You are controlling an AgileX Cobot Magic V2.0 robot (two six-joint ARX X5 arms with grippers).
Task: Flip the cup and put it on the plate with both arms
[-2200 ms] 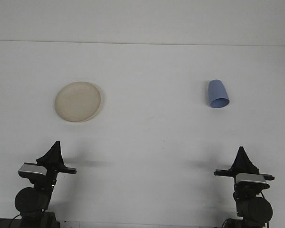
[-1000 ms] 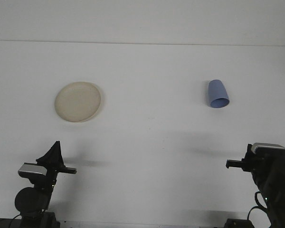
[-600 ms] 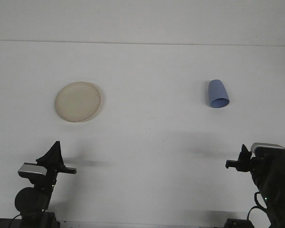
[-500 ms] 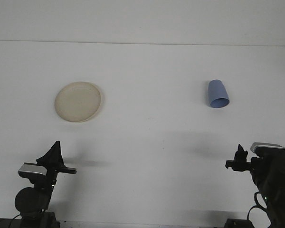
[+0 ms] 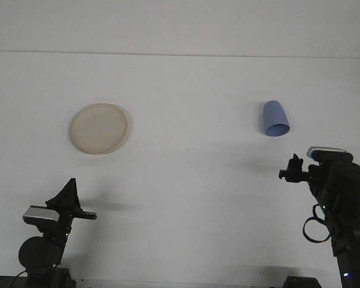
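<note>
A blue cup lies on its side on the white table at the right, its open mouth turned toward the camera. A beige plate rests flat on the table at the left, with nothing on it. My right gripper hovers in front of the cup and slightly to its right, a short gap away and not touching it. My left gripper stands at the near left, well in front of the plate, its fingers closed to a point with nothing between them.
The white table runs back to a wall line at the far edge. The bases of both arms stand at the bottom corners of the front view.
My right arm has lifted from its resting pose and moved forward toward the cup. The left arm, cup and plate have not moved.
</note>
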